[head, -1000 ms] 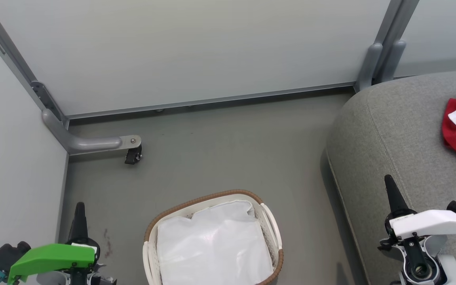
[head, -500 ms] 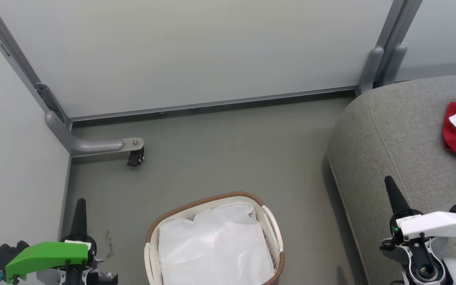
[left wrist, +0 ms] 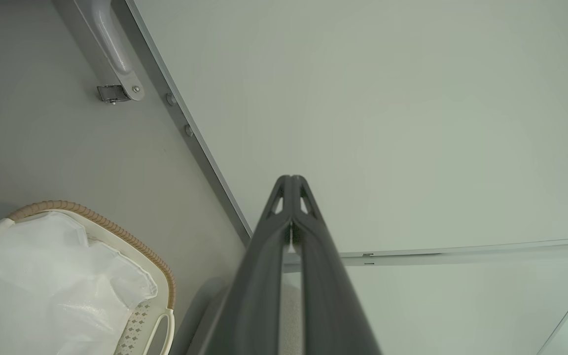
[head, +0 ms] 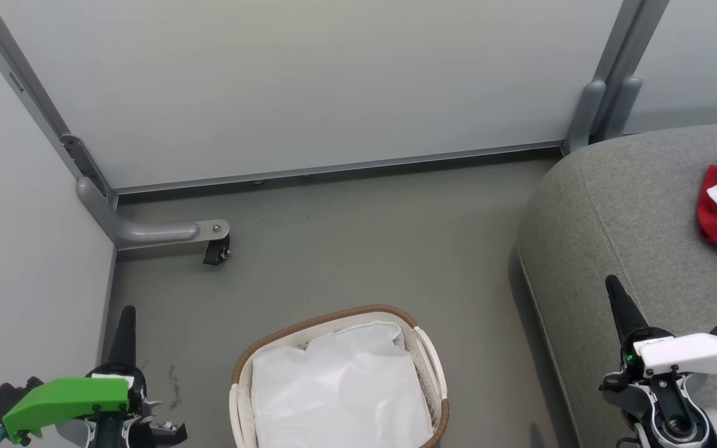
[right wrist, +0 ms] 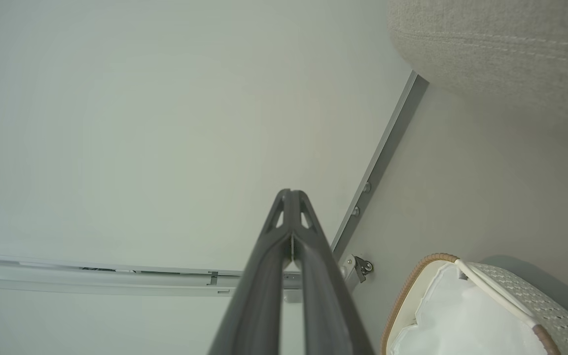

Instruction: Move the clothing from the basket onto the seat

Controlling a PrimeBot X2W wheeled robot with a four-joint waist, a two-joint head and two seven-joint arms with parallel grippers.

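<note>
Camera has tilted; clothing (head: 716, 211) lies on seat (head: 613, 205), seemingly well beyond right pincer (head: 612, 283), fingers together.

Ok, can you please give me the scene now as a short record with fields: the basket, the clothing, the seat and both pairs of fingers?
basket: on the floor; white liner inside, no red fabric in the visible part
clothing: red and white, lying on the seat, partly cut off at the head view's right edge
seat: grey, to the right of the basket
left fingers: shut, holding nothing, left of the basket
right fingers: shut, holding nothing, over the seat
task: looks done, as far as can be seen
</note>
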